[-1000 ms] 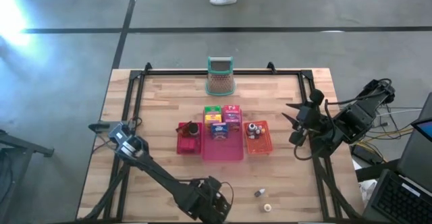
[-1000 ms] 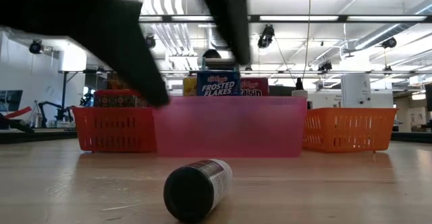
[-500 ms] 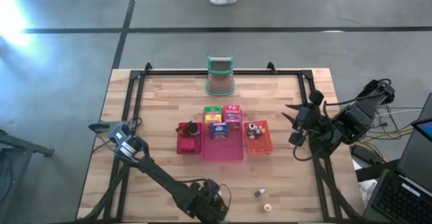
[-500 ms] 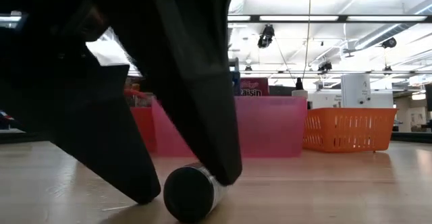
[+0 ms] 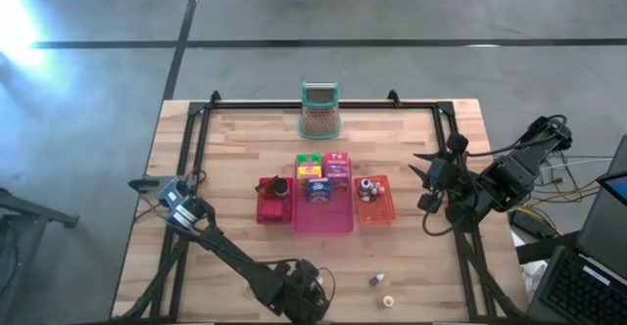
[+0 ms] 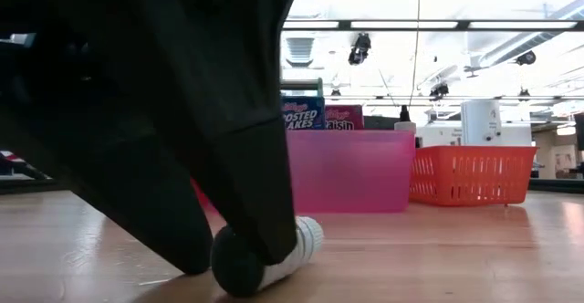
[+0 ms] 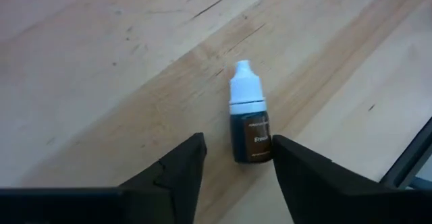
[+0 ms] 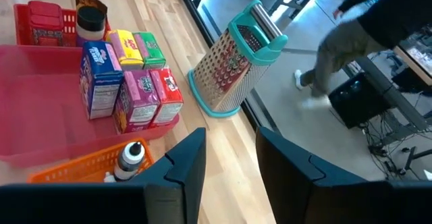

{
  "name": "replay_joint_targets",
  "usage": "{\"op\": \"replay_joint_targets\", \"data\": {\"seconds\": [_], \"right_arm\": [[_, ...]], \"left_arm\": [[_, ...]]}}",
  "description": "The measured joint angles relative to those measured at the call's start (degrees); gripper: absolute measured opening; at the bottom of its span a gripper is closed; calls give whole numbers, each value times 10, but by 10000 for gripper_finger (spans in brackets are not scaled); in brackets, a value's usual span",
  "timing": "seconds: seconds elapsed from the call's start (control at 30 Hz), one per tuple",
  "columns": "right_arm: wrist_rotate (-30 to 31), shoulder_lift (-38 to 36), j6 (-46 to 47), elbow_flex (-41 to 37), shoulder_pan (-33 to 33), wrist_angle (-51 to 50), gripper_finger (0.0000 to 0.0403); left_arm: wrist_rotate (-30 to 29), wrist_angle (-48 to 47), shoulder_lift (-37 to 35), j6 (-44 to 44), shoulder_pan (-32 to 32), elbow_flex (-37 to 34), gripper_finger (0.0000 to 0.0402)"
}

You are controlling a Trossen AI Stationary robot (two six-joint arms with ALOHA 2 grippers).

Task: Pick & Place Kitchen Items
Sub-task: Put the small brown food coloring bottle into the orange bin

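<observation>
Left tool (image 7: 235,158) sits low at the tabletop's (image 5: 235,139) near edge, its two dark fingers (image 7: 177,170) straddling a small dropper bottle (image 7: 248,121) that lies on its side; whether they already press on it cannot be told. The left wrist view alone shows the bottle plainly: white pointed cap, dark body with a small label, its base between the fingertips. From above the arm hides it completely. The low view shows its round dark base (image 6: 239,262) and white cap end against the wood, a finger (image 6: 246,193) crossing in front of it.

Right tool (image 5: 423,181) waits above the tabletop's right edge with its fingers parted and nothing between them. Its wrist view shows small cereal boxes (image 8: 128,79) standing in a pink tray (image 8: 40,133), a capped bottle (image 8: 128,160) in an orange basket (image 8: 81,173), and a grater (image 8: 236,59) near the far edge.
</observation>
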Motion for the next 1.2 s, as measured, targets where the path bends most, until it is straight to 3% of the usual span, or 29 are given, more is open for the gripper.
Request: {"op": "replay_joint_targets", "data": {"seconds": [0.4, 0.63, 0.9, 1.2], "right_arm": [[0, 0, 0, 0, 0, 1, 167], [0, 0, 2, -3, 0, 2, 181], [0, 0, 6, -13, 0, 3, 177], [-29, 0, 20, -53, 0, 21, 146]], "left_arm": [[-11, -2, 1, 64, 3, -2, 112], [-32, -3, -1, 134, 5, 3, 99], [-126, 0, -35, 193, 5, -1, 101], [-235, 0, -75, 346, 7, -2, 99]]}}
